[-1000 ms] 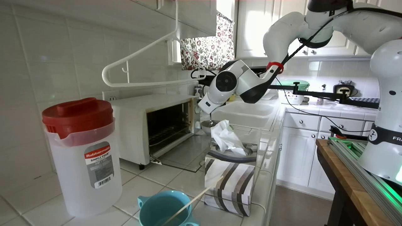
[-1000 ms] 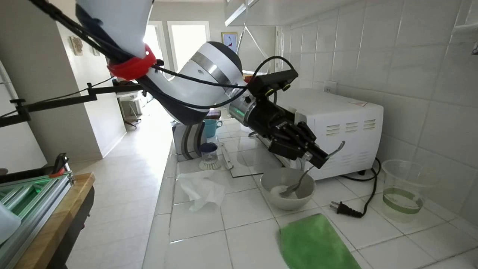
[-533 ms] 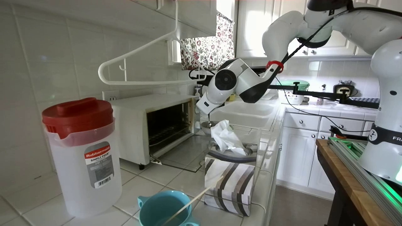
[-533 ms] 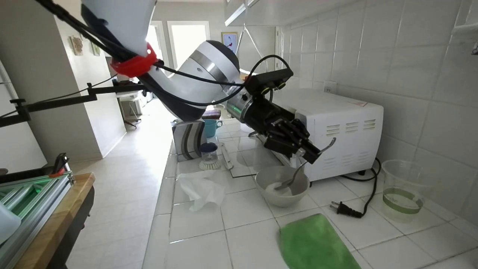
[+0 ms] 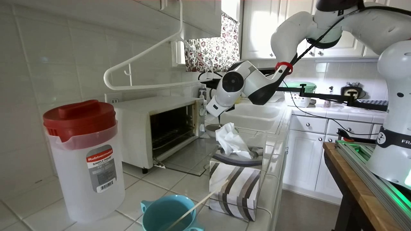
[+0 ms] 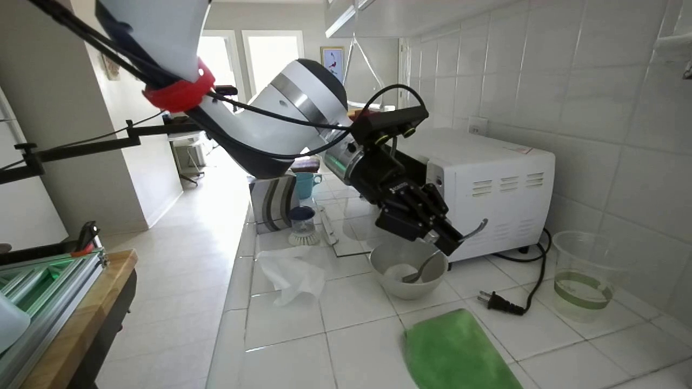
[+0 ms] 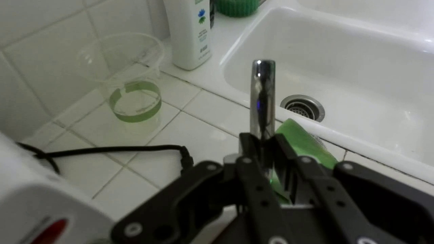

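Black two-finger gripper: jaws closed tight, gap just the width of the handle they pinch. Held: shiny silver metal spoon, curved handle. Wrist view: handle end sticks out past the fingertips toward 12 o'clock. In an exterior view, spoon is tilted, handle end toward 2 o'clock, lower end toward 8, inside round light-grey bowl on white tiled counter. Whitish contents in bowl; can't tell if spoon touches them.

Same view, clock around bowl: white boxy toaster oven between 1 and 2, just beside; clear plastic tub with green band at 3; black power plug between 3 and 4; green cloth at 5; crumpled white tissue at 9; dark-blue-topped dish brush and grey-white striped tissue box at 10.

In an exterior view: oven's glass door down; turquoise two-handled cup with thin wooden stick at bowl's 7; translucent red-lidded pitcher between 8 and 9.

Wrist view: white sink at fingertips' 2, white plastic bottle at 11.
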You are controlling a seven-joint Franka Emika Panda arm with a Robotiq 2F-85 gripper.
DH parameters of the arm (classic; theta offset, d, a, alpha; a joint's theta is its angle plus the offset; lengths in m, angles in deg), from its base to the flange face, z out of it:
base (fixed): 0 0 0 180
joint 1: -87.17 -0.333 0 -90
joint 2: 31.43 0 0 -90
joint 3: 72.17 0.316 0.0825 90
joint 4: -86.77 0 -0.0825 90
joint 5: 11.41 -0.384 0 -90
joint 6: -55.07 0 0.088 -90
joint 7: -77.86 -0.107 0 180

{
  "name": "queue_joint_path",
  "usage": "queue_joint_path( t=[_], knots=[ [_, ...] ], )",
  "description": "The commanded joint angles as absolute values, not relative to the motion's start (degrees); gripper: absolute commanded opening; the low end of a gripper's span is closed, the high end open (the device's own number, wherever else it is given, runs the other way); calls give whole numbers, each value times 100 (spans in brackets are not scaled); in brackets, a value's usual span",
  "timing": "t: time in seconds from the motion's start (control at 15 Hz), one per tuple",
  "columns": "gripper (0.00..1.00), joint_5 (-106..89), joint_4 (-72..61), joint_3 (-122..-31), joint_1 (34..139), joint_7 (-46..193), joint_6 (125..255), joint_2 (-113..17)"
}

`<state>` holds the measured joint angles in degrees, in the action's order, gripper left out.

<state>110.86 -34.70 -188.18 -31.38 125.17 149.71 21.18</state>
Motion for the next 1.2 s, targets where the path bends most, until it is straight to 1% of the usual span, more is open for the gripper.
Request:
queue_joint_path(
  t=[0.0,0.27,0.6,0.87,1.13],
  knots=[
    [5,10972,-3393,-18788,-3045,12600,14928,2128],
    [5,10960,-3266,-18737,-3141,12552,14911,2195],
    [5,10931,-3567,-18671,-3228,12509,14943,2134],
    [5,10899,-3688,-18726,-3122,12545,14922,2086],
    [5,10938,-3490,-18829,-3030,12560,14824,2135]
  ],
)
